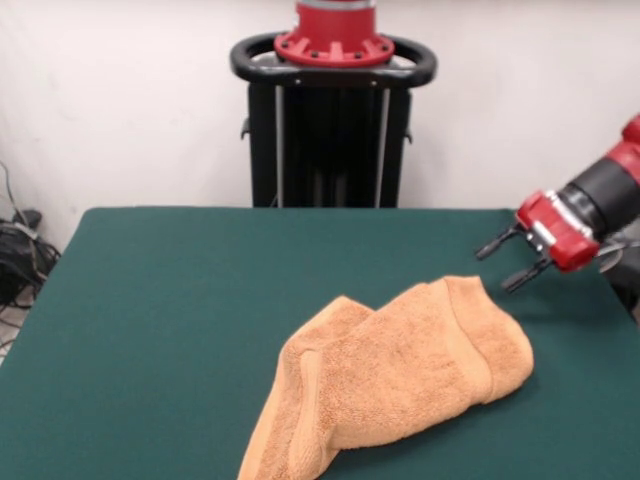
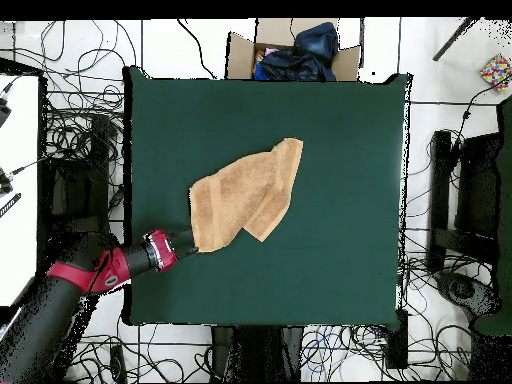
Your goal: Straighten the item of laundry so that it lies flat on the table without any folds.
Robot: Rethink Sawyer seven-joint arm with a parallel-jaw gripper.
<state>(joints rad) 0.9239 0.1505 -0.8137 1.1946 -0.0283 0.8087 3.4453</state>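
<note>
Front view shows the orange-tan terry cloth towel (image 1: 395,385) lying rumpled and folded over itself on the dark green felt worktop (image 1: 180,300), slightly right of centre and reaching the near edge. A woven band runs across its right end. The red and black tool (image 1: 512,260) hovers to the right, just beyond the towel's far right corner, its two dark fingers spread apart and holding nothing. From overhead, the tool (image 2: 186,240) seems to sit right at the towel's (image 2: 245,195) corner, though contact is unclear.
</note>
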